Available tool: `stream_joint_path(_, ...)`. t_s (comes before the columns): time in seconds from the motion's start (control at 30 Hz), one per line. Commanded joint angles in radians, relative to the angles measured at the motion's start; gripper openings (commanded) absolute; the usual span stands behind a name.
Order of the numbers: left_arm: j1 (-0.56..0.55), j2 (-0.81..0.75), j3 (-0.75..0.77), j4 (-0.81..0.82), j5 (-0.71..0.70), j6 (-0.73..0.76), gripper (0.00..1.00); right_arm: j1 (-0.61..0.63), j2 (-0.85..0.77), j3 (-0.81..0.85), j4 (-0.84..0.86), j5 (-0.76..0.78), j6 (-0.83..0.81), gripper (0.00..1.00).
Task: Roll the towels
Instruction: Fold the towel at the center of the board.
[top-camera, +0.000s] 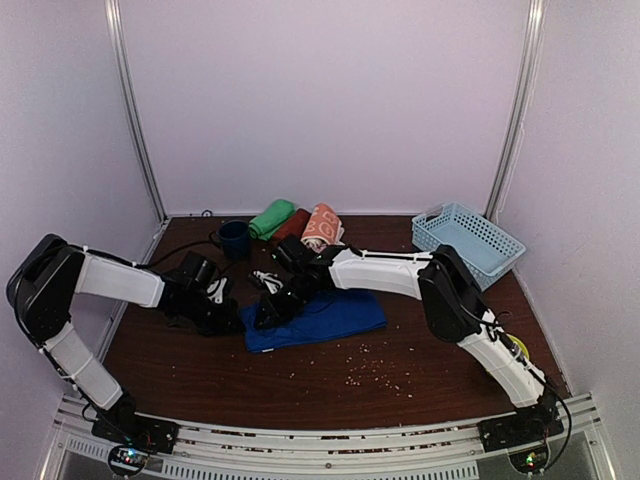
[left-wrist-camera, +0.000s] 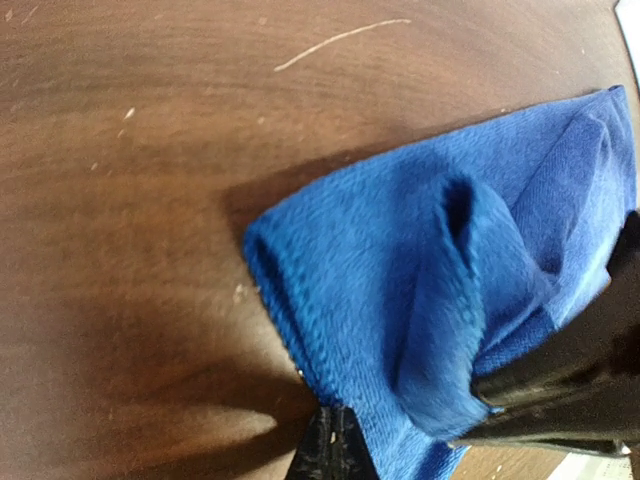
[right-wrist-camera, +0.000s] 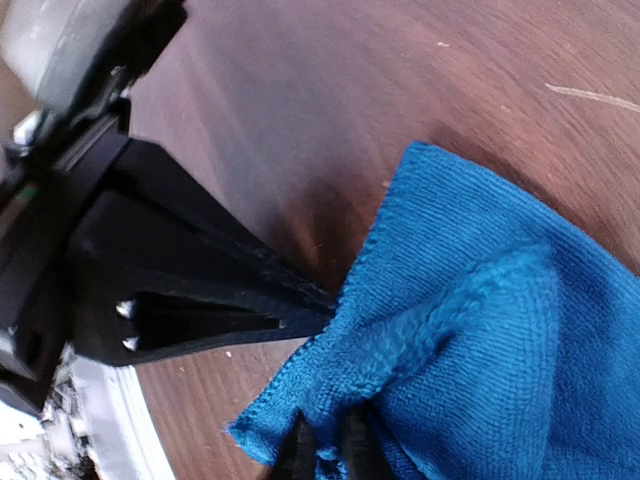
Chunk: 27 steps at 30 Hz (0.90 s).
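Note:
A royal blue towel (top-camera: 325, 318) lies on the brown table with its left end bunched up. My left gripper (top-camera: 236, 318) is shut on that end's near edge, its fingertips (left-wrist-camera: 335, 430) together on the cloth (left-wrist-camera: 400, 290). My right gripper (top-camera: 267, 310) meets the same end from the other side. Its two tips (right-wrist-camera: 325, 445) stand a sliver apart with a fold of blue towel (right-wrist-camera: 500, 330) pinched between them. At the back lie three rolled towels: green (top-camera: 271, 218), dark maroon (top-camera: 293, 226) and orange with white print (top-camera: 322, 228).
A navy mug (top-camera: 234, 238) stands at the back left beside the green roll. A pale blue plastic basket (top-camera: 470, 240) sits at the back right. Pale crumbs (top-camera: 372, 365) are scattered on the table in front of the blue towel. The table's left edge is near the left arm.

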Motion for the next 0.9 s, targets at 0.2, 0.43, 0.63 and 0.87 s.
stream_joint_path(0.2, -0.001, -0.117, -0.004, -0.157, -0.112, 0.001, 0.00, -0.005, -0.090, 0.020, 0.017, -0.023, -0.029, 0.39)
stream_joint_path(0.43, -0.001, -0.117, 0.085, -0.144, -0.127, 0.072, 0.18, -0.033, -0.229, -0.056, -0.027, 0.007, -0.117, 0.42)
stream_joint_path(0.63, 0.008, -0.069, 0.185, -0.116, -0.069, 0.138, 0.36, -0.102, -0.318, -0.188, -0.095, 0.038, -0.354, 0.40)
stream_joint_path(0.87, 0.077, 0.078, 0.277, -0.142, 0.056, 0.237, 0.39, -0.114, -0.418, -0.442, -0.063, 0.088, -0.594, 0.35)
